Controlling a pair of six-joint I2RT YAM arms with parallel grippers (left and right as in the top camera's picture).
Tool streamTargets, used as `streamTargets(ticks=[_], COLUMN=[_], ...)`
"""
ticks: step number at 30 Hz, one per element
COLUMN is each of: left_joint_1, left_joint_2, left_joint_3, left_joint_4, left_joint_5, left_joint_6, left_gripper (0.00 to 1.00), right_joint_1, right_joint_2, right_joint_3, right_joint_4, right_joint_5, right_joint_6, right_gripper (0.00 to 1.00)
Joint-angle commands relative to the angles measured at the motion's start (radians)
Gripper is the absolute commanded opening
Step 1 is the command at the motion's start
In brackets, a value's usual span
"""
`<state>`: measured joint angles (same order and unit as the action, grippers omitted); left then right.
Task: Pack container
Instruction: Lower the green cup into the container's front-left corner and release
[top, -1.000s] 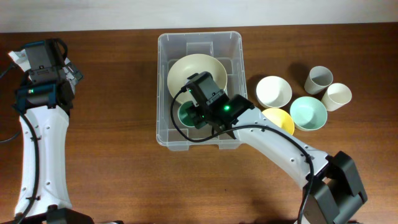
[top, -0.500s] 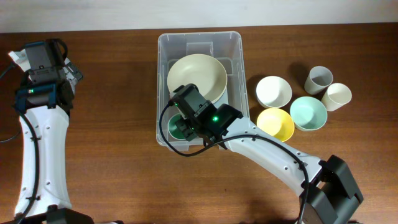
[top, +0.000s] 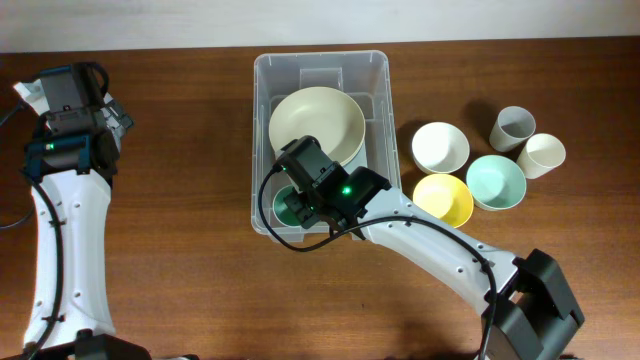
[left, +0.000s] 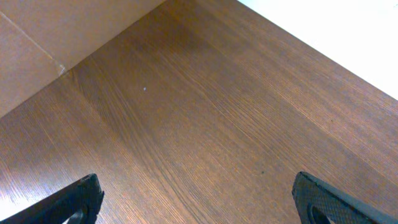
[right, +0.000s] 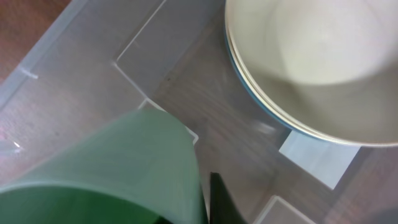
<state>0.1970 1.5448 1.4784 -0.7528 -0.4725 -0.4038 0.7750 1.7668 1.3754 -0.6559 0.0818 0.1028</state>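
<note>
The container (top: 258, 100), a clear tub, stands at the table's middle with a large cream bowl (top: 318, 120) in its far half. A green bowl (top: 285, 205) sits low in its near-left corner. My right gripper (top: 300, 205) is shut on that bowl's rim. In the right wrist view the green bowl (right: 112, 168) fills the lower left, and one dark finger (right: 221, 202) lies against its outer wall; the other finger is hidden. The cream bowl (right: 317, 56) lies beyond it. My left gripper (left: 199, 202) hangs open over bare wood at the far left, holding nothing.
Right of the tub stand a white bowl (top: 440, 146), a yellow bowl (top: 445, 197), a mint bowl (top: 495, 182) and two cream cups (top: 513, 127) (top: 541, 155). The right arm reaches across the tub's near wall.
The right gripper carried the green bowl from the tub's middle leftward and nearer, into the near-left corner, and has since stayed there. The left arm has not moved.
</note>
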Motion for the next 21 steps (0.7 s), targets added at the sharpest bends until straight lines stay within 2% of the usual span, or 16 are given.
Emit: streamTargets(ticks=[1, 2, 3, 21], left_joint_1=[0.004, 0.004, 0.004, 0.004], left_joint_2=[-0.002, -0.002, -0.002, -0.002], left_joint_3=[0.011, 0.011, 0.011, 0.011], left_joint_4=[-0.001, -0.001, -0.001, -0.001], left_joint_5=[-0.014, -0.014, -0.014, -0.014], left_joint_6=[0.008, 0.008, 0.008, 0.008], left_gripper=[0.99, 0.99, 0.99, 0.99], right_joint_1=[0.004, 0.004, 0.004, 0.004], right_joint_2=[0.007, 0.007, 0.007, 0.007], right_joint_3=[0.018, 0.018, 0.018, 0.018], right_joint_4=[-0.002, -0.001, -0.001, 0.01], right_joint_5=[-0.003, -0.003, -0.003, -0.002], right_joint_6=[0.006, 0.006, 0.006, 0.006], right_gripper=[0.19, 0.26, 0.28, 0.29])
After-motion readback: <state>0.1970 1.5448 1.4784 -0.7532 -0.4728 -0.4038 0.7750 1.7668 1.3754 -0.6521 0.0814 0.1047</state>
